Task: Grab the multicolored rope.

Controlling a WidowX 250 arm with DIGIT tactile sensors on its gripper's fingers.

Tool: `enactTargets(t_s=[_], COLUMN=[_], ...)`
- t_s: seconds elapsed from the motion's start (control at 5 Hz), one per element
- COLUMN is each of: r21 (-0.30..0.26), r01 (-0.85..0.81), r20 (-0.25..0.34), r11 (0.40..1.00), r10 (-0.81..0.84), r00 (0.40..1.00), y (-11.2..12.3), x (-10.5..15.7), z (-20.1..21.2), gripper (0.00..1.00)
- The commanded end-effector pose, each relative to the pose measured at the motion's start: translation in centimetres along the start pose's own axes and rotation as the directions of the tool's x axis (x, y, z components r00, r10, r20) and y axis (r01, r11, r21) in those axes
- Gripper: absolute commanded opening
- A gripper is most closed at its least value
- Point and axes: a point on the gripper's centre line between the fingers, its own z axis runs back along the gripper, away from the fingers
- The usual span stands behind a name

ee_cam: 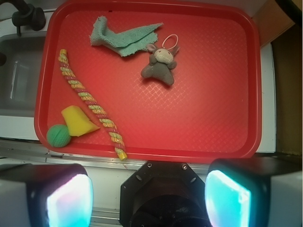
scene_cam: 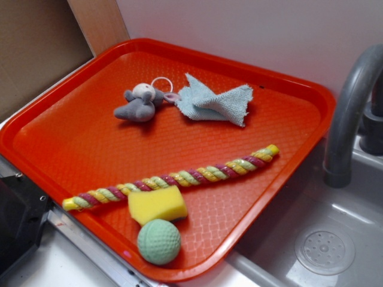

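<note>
Rope untouched on the tray, my gripper wide and empty above the near edge.

From the exterior view I see the multicolored rope [scene_cam: 173,177] lying straight and diagonal across the front half of the red tray [scene_cam: 72,128], with the yellow sponge [scene_cam: 157,204] touching its underside near the middle and the green ball [scene_cam: 158,241] just beside the sponge. The grey mouse toy [scene_cam: 140,103] and the blue cloth [scene_cam: 212,101] sit side by side, toward the back. In the wrist view my gripper [ee_cam: 147,196] hangs outside the tray's near rim, both pads [ee_cam: 68,201] spread wide, holding nothing; the rope runs up the left side of the tray. I'd judge the best pinch is on the upper stretch, clear of sponge and ball, with the fingers turned to straddle the rope crosswise before descending.
</note>
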Motion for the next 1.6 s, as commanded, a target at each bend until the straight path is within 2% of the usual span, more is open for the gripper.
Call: enactTargets(t_s=[0.0,0.2,0.4,0.6,0.8,1.0,1.2,1.4], r21=[0.0,-0.011,-0.006,-0.024,-0.088,-0.088,-0.099,-0.07], r01=[0.0,0.05,0.186,0.297,0.407,0.45,0.458,0.477], r20=[0.0,0.066,0.154,0.223,0.256,0.219,0.168,0.12], r11=[1.0,0.999,0.983,0.955,0.909,0.889,0.883,0.876], r10=[0.0,-0.049,-0.183,-0.284,-0.374,-0.423,-0.439,-0.468], r00=[1.0,0.997,0.971,0.932,0.891,0.879,0.883,0.876], y=[0.0,-0.6,-2.3,-5.2,-8.9,-11.7,-12.6,-13.4], x=[0.0,1.6,3.7,5.4,7.3,8.2,8.9,9.0], z=[0.0,-1.0,-2.6,-4.8,-7.4,-9.7,-11.9,-14.5], gripper=[1.0,1.0,1.0,1.0,1.0,1.0,1.0,1.0])
